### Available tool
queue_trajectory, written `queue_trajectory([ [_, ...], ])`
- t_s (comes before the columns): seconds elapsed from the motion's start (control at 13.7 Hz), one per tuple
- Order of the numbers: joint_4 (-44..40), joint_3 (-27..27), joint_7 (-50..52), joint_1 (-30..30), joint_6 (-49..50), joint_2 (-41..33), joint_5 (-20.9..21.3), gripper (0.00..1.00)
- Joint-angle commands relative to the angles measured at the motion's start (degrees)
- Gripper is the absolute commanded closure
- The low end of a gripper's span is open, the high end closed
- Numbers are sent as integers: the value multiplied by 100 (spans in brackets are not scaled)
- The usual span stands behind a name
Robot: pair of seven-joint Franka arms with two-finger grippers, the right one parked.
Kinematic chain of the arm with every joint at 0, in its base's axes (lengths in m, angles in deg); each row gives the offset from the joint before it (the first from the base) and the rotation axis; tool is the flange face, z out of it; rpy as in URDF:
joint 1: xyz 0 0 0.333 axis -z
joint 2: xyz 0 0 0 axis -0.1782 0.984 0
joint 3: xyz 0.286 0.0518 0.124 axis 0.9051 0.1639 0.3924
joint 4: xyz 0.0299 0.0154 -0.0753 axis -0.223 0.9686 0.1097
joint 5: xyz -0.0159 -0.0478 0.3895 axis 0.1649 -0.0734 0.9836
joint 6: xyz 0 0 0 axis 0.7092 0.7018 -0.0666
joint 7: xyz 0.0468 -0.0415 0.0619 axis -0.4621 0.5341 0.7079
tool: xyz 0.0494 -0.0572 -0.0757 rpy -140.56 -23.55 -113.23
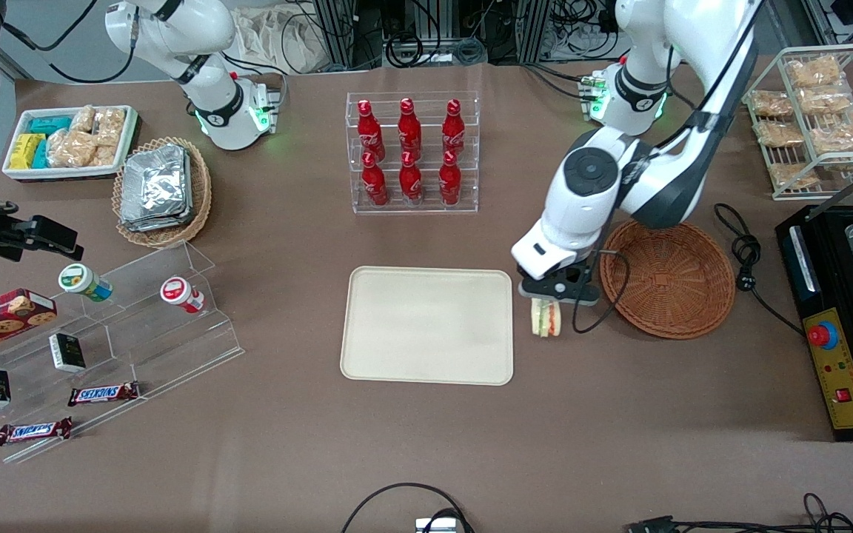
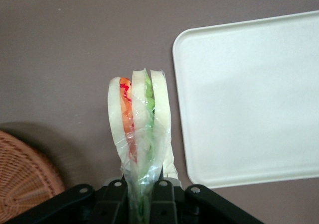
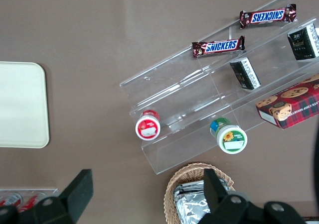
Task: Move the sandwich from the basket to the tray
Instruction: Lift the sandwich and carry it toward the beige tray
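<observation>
The gripper [image 1: 547,296] hung over the brown table [image 1: 426,444], in the gap between the tray [image 1: 427,326] and the round basket [image 1: 668,278], with its jaws clenched on the sandwich [image 1: 546,318]. The sandwich hung below the fingers, out of the basket and not yet over the tray. In the wrist view, the sandwich [image 2: 141,129] stood out from between the black fingers [image 2: 113,201] as three pale slices of bread with orange and red filling in one gap and green in the other, all under crinkled clear wrap. That view also showed a rounded corner of the cream tray [image 2: 249,99] just beside the sandwich, and the woven edge of the basket [image 2: 25,179] near it. The tray lay flat near the middle of the table with nothing on it. Farther from the front camera than the tray stood a clear rack of red bottles [image 1: 410,152]. Toward the parked arm's end of the table were a lighter wicker basket of foil packets [image 1: 162,191], a white bin of snacks [image 1: 71,141] and a clear stepped stand [image 1: 101,348] with chocolate bars and small jars.
</observation>
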Motion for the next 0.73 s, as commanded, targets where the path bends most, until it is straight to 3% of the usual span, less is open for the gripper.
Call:
queue_trajectory([
  [0.0, -899, 1, 525, 302, 249, 803, 395, 96],
  [0.66, -1885, 27, 727, 821, 293, 2087, 764, 95],
])
